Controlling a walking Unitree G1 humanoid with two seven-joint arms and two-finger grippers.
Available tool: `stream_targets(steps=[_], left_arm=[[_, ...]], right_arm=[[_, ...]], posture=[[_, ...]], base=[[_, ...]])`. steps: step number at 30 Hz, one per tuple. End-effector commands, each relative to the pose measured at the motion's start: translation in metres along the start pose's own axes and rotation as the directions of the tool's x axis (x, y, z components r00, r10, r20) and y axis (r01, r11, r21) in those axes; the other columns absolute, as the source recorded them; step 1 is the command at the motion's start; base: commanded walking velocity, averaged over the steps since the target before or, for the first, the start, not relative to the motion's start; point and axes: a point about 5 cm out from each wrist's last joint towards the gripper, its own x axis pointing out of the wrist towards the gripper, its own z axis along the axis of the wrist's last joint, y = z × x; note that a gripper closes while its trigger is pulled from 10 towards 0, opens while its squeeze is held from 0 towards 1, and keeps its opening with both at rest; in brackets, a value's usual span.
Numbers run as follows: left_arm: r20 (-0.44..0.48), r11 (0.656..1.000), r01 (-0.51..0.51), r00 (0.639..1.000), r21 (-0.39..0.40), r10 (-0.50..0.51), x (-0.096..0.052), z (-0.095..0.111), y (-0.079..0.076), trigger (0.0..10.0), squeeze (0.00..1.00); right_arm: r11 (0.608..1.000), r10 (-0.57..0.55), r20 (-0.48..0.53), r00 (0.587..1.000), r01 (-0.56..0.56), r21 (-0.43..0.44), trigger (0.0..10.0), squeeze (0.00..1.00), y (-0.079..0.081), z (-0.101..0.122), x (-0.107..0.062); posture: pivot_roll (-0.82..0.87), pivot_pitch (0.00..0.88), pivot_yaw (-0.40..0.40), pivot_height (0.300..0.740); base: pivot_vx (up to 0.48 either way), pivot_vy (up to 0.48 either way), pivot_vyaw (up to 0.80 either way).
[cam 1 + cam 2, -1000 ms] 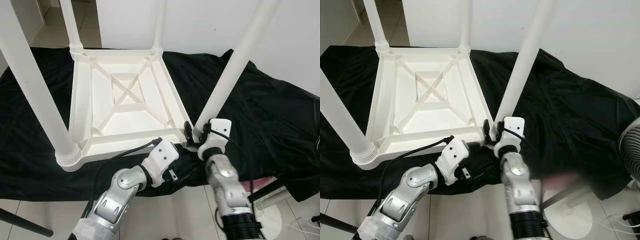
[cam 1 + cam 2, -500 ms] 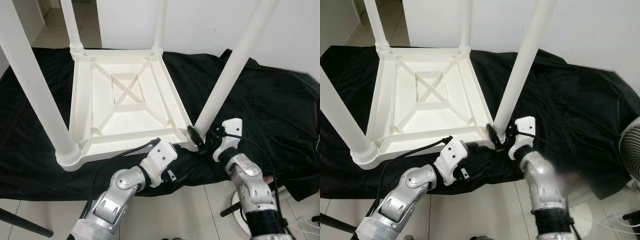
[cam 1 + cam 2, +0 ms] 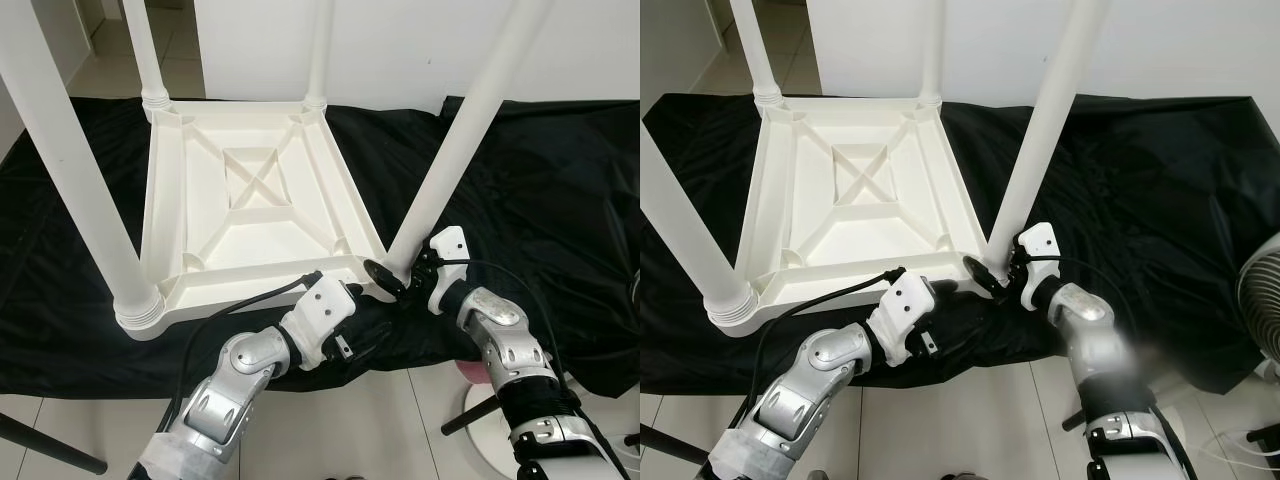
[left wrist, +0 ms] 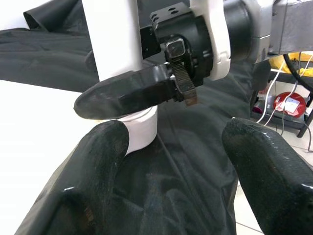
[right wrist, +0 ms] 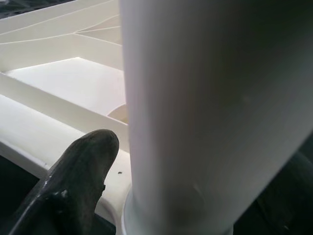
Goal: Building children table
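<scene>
A white plastic children's table (image 3: 250, 190) lies upside down on a black cloth (image 3: 560, 200), with its legs standing up. My right gripper (image 3: 390, 272) is at the foot of the near right leg (image 3: 455, 150), where the leg meets the table's corner. It is shut on the leg, with one black finger (image 4: 127, 93) lying across the leg's base and the other hidden behind it. My left gripper (image 4: 181, 161) rests low on the cloth just in front of that corner. It is open, its two fingers spread with only cloth between them.
The near left leg (image 3: 70, 170) stands tall at the front left corner, and two more legs rise at the back. A white wall is close behind. At the far right stands a fan (image 3: 1262, 290), with tiled floor (image 3: 350, 420) below the cloth's front edge.
My right forearm has swung out to the right and its wrist has turned around the foot of the leg while staying on it. The left arm has stayed put.
</scene>
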Motion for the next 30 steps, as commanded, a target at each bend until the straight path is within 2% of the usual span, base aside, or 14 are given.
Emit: stream_targets(steps=[1, 2, 3, 15, 16, 22, 24, 27, 29, 30], left_arm=[[-0.005, 1.0, 0.014, 1.0, -0.011, -0.014, 0.003, -0.001, -0.002, 10.0, 0.0], [-0.005, 1.0, 0.014, 1.0, -0.011, -0.014, 0.003, -0.001, -0.002, 10.0, 0.0], [-0.006, 1.0, 0.013, 1.0, -0.011, -0.013, 0.002, -0.001, -0.002, 10.0, 0.0], [-0.005, 1.0, 0.007, 1.0, -0.021, -0.007, 0.002, 0.0, -0.001, 10.0, 0.0], [-0.004, 1.0, 0.009, 1.0, -0.022, -0.009, 0.002, 0.0, -0.002, 10.0, 0.0], [-0.009, 1.0, 0.014, 1.0, -0.023, -0.014, 0.002, -0.002, -0.002, 10.0, 0.0], [-0.014, 1.0, 0.016, 1.0, -0.025, -0.017, 0.001, -0.003, -0.003, 10.0, 0.0], [-0.014, 1.0, 0.016, 1.0, -0.025, -0.017, 0.001, -0.003, -0.003, 10.0, 0.0], [-0.022, 1.0, 0.016, 1.0, -0.02, -0.016, 0.001, -0.005, -0.003, 10.0, 0.0], [-0.022, 1.0, 0.016, 1.0, -0.02, -0.016, 0.001, -0.005, -0.003, 10.0, 0.0]], right_arm=[[1.0, 0.017, -0.011, 1.0, -0.017, -0.006, 1.5, 0.0, 0.001, -0.003, 0.0], [1.0, 0.017, -0.011, 1.0, -0.017, -0.006, 1.5, 0.0, 0.001, -0.003, 0.0], [0.999, 0.033, -0.006, 0.999, -0.033, 0.0, 0.0, 0.0, 0.001, -0.004, 0.0], [0.999, 0.052, -0.008, 0.999, -0.052, 0.007, 0.1, 0.0, -0.002, -0.013, -0.006], [0.999, 0.041, -0.004, 0.999, -0.041, 0.011, 10.0, 0.0, -0.003, -0.013, -0.007], [0.998, -0.013, 0.043, 0.999, 0.011, 0.059, 10.0, 0.0, 0.001, -0.009, -0.01], [0.995, -0.084, 0.079, 0.993, 0.079, 0.068, 10.0, 0.0, 0.004, -0.005, -0.011], [0.995, -0.084, 0.079, 0.993, 0.079, 0.068, 10.0, 0.0, 0.004, -0.005, -0.011], [0.979, -0.193, 0.115, 0.975, 0.182, 0.096, 10.0, 0.0, 0.009, -0.002, -0.01], [0.979, -0.193, 0.115, 0.975, 0.182, 0.096, 10.0, 0.0, 0.009, -0.002, -0.01]], posture=[[-0.02, 0.057, -0.086, 0.74], [-0.02, 0.057, -0.086, 0.74], [-0.02, 0.058, -0.087, 0.74], [-0.03, 0.066, -0.078, 0.74], [-0.03, 0.068, -0.078, 0.74], [-0.03, 0.071, -0.075, 0.74], [-0.03, 0.076, -0.074, 0.74], [-0.03, 0.076, -0.074, 0.74], [-0.04, 0.077, -0.071, 0.74], [-0.04, 0.077, -0.071, 0.74]], base=[[0.0, 0.0, 0.0], [0.0, 0.0, 0.0], [0.0, 0.0, 0.0], [0.0, 0.0, 0.0], [0.0, 0.0, 0.0], [0.0, 0.0, 0.0], [0.0, 0.0, 0.0], [0.0, 0.0, 0.0], [0.0, 0.0, 0.0], [0.0, 0.0, 0.0]])
